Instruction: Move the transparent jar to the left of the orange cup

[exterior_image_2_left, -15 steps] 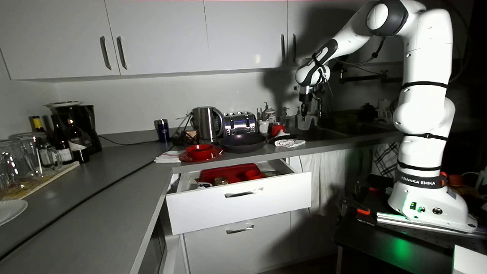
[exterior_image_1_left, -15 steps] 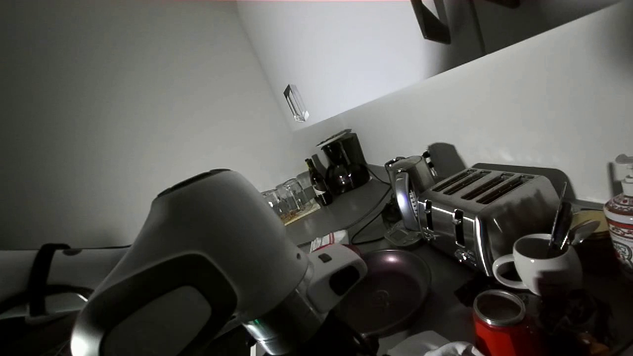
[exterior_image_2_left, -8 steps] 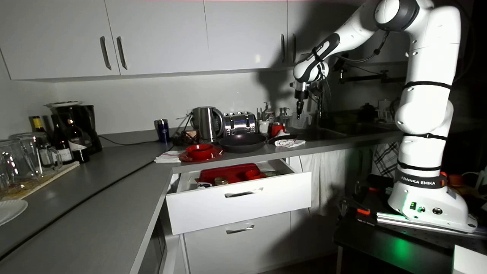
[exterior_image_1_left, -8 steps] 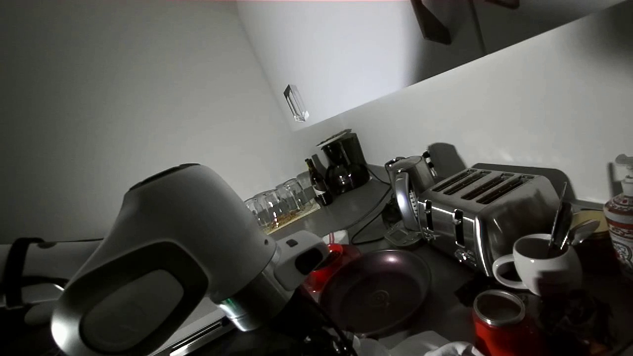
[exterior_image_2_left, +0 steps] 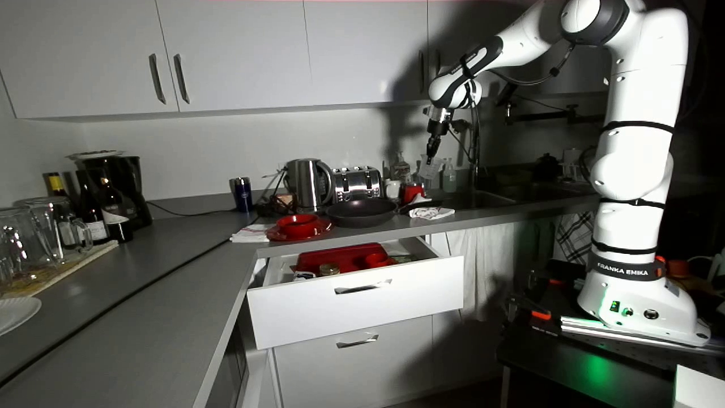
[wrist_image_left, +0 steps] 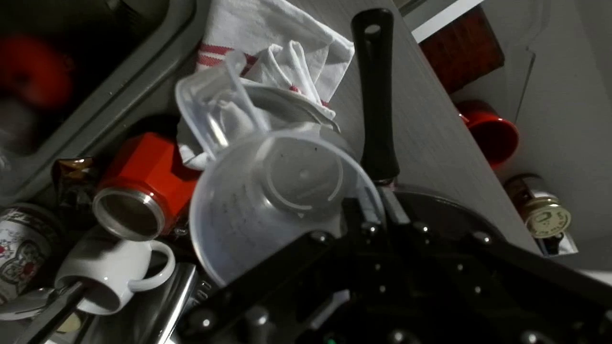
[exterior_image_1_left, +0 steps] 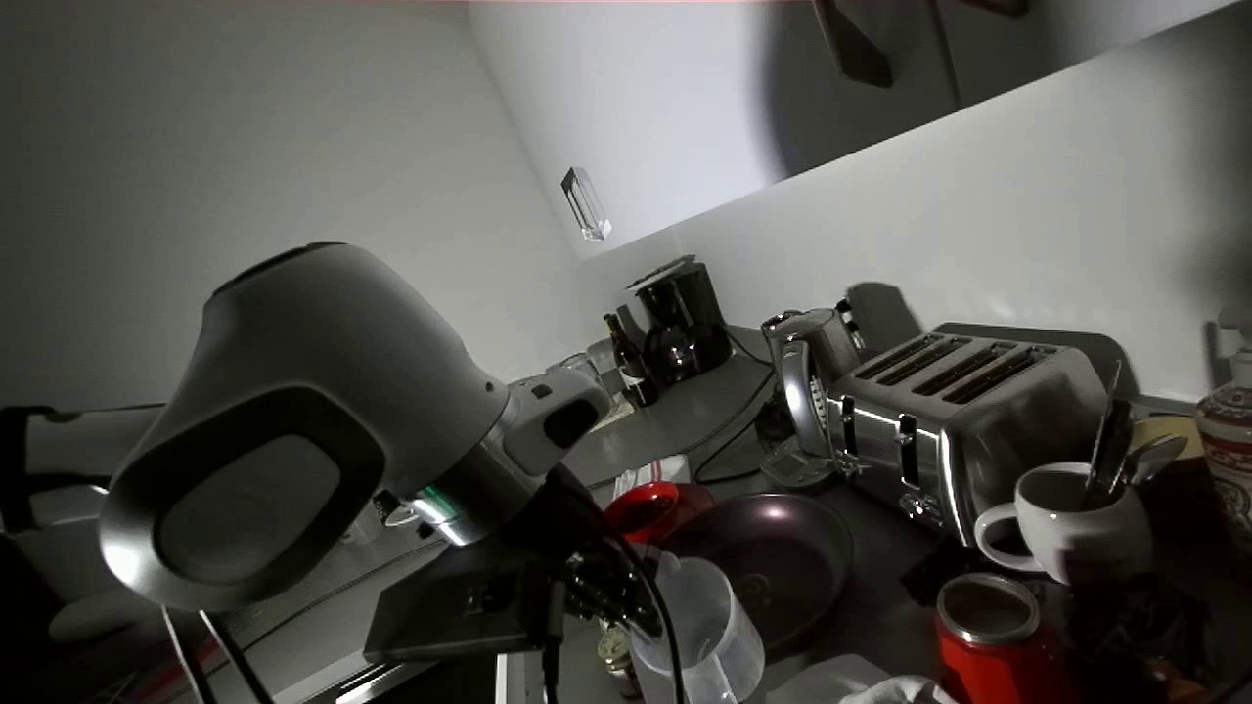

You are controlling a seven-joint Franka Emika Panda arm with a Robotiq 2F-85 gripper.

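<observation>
The transparent jar (wrist_image_left: 267, 210) is held by the gripper (wrist_image_left: 382, 205); the jaws are drawn narrow on its wall, with the rim caught between them. In an exterior view the jar is seen tilted in the air over the counter (exterior_image_2_left: 141, 334), near the orange cup (exterior_image_2_left: 410, 193) but apart from it. The cup, reddish with a silvery rim, is stood upright on the counter beside the white mug (exterior_image_1_left: 1081, 538), in which a spoon (exterior_image_1_left: 1156, 456) is placed. The frying pan (exterior_image_1_left: 782, 567) is partly hidden behind the jar in an exterior view, and the striped towel (wrist_image_left: 287, 52) is partly covered by the jar in the wrist view. A red bowl (exterior_image_2_left: 299, 230) is set on a red plate (exterior_image_2_left: 272, 233). Below, the drawer (exterior_image_2_left: 357, 303) is pulled out, and a red tray (exterior_image_2_left: 345, 256) and a red cup (exterior_image_2_left: 376, 260) are held in it
</observation>
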